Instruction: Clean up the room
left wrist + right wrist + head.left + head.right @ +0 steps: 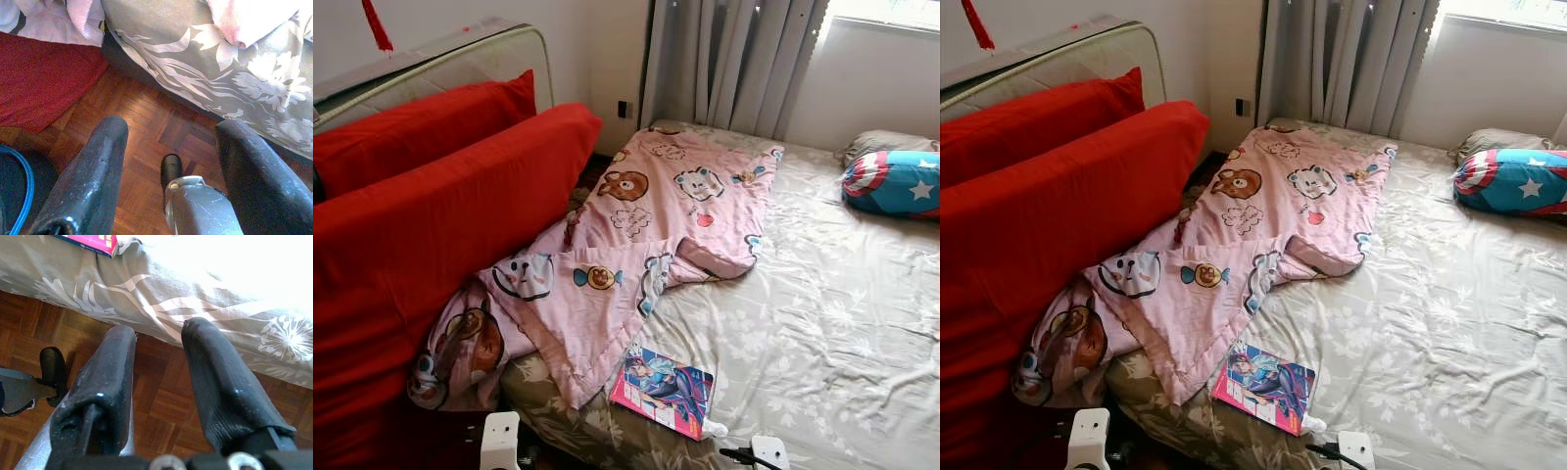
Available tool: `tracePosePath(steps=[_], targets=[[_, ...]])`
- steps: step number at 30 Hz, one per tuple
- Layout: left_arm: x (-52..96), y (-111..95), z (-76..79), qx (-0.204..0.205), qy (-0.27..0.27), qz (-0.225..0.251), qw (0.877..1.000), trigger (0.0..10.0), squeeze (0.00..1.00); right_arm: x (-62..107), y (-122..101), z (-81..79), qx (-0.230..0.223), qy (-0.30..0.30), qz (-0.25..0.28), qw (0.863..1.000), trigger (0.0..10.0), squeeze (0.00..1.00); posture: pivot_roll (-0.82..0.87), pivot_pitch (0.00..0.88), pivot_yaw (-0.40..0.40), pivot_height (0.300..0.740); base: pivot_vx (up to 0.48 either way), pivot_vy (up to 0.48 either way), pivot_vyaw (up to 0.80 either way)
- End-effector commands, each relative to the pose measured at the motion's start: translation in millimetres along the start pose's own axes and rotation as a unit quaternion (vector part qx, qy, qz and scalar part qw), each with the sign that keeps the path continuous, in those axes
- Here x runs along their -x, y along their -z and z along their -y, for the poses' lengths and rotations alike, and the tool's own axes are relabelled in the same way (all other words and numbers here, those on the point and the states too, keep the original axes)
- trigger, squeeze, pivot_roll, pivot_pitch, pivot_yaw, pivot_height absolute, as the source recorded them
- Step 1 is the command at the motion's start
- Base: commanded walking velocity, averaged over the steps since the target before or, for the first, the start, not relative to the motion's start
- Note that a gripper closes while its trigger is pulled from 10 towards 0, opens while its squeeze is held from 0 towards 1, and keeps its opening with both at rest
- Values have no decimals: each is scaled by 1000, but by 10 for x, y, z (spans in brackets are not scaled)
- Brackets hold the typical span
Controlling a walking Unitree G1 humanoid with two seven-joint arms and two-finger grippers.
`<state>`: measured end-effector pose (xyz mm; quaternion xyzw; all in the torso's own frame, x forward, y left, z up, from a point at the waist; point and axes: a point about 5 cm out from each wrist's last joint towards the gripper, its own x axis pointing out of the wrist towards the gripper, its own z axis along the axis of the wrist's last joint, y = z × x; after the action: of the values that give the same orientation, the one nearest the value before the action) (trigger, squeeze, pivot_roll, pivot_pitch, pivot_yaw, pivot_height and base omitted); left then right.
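At the near edge of the bed (822, 323), a magazine (664, 390) lies flat on the floral sheet, one corner touching the rumpled pink cartoon blanket (636, 235) that trails off the mattress toward the red cushions (431, 215) on the robot's left. Both arms hang low over the parquet floor (146, 127) beside the mattress: the left gripper (168, 161) and the right gripper (159, 372) each have their fingers spread apart and hold nothing. Likely hazards, as a judgement: the blanket overhangs the bed edge, so a careless pull could drag the magazine off with it; the thin magazine lying flush on soft sheet could slide or crease if pinched from above, and the fingers may snag the sheet instead. The magazine sits above and just ahead of the right gripper, near the mattress corner seen in the right wrist view; the blanket's hanging end is nearer the left gripper. A star-patterned pillow (893, 183) rests well apart at the far side
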<state>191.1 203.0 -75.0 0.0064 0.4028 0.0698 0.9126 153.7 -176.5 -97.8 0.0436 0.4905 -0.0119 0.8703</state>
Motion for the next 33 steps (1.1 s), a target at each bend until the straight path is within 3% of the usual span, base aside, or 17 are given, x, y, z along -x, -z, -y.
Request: tracePosePath(steps=[1,26,33], targets=[[-136,-562,-38,17,18,19,999,10000,0,-16,-560,237,-55,14,79,995,10000,0,44,0,-75,740,0,0,0],[-132,-554,-49,1,27,23,999,10000,0,-11,-547,224,-65,9,93,994,10000,0,29,0,-55,740,0,0,0],[-121,-657,-28,18,35,78,996,10000,0,20,-677,229,-48,-1,155,987,10000,0,29,0,-72,740,0,0,0]])
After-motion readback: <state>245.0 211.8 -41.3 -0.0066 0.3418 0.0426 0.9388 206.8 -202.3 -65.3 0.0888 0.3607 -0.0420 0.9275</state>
